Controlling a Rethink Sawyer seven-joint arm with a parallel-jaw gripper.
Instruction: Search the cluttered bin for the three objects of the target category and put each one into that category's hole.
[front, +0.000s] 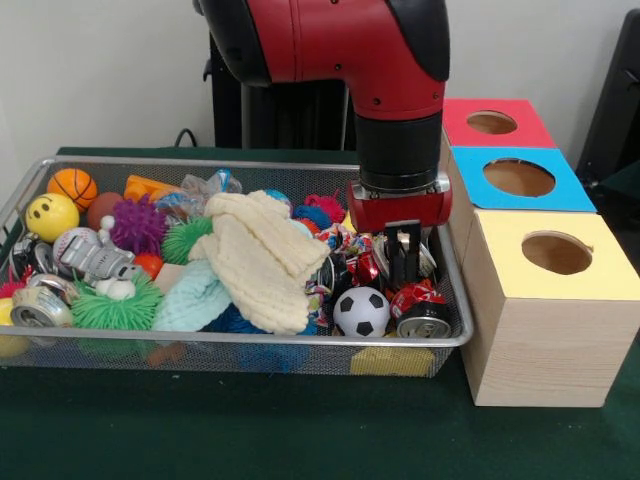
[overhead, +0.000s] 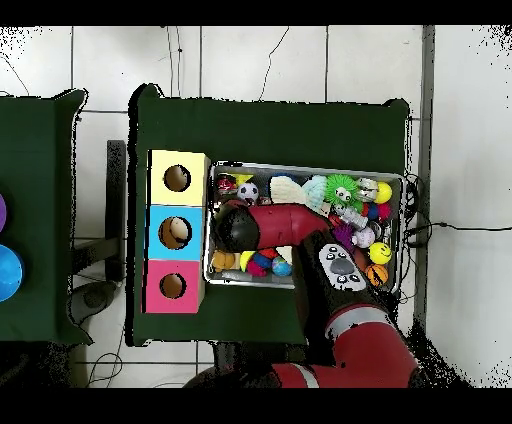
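The red and black arm is reaching down into the wire mesh bin (front: 250, 340), and its gripper (front: 402, 262) is sitting low among the clutter at the bin's end nearest the three boxes, its dark fingers (front: 396, 262) pressed in between crushed cans; whether they are clamping anything I cannot tell, they are standing close together but the clutter is hiding their tips. Just below the gripper, in the front view, a red crushed can (front: 420, 308) is lying against the bin's front rim, with a black-and-white soccer ball (front: 361, 311) right beside it. A cream knitted mitten (front: 262, 255) is sprawling across the middle of the bin over a pale blue one (front: 193, 298). At the far end from the boxes, a yellow smiley ball (front: 51, 216) and a small basketball (front: 73, 187) are sitting in the corner, with a purple spiky ball (front: 138, 224) and a green spiky ball (front: 117, 312) nearby. Beside the bin, the yellow-topped box (front: 553, 305), the blue-topped box (front: 520, 180) and the red-topped box (front: 497, 122) are lining up in a row, each showing a round hole, all on the green table (front: 250, 430).
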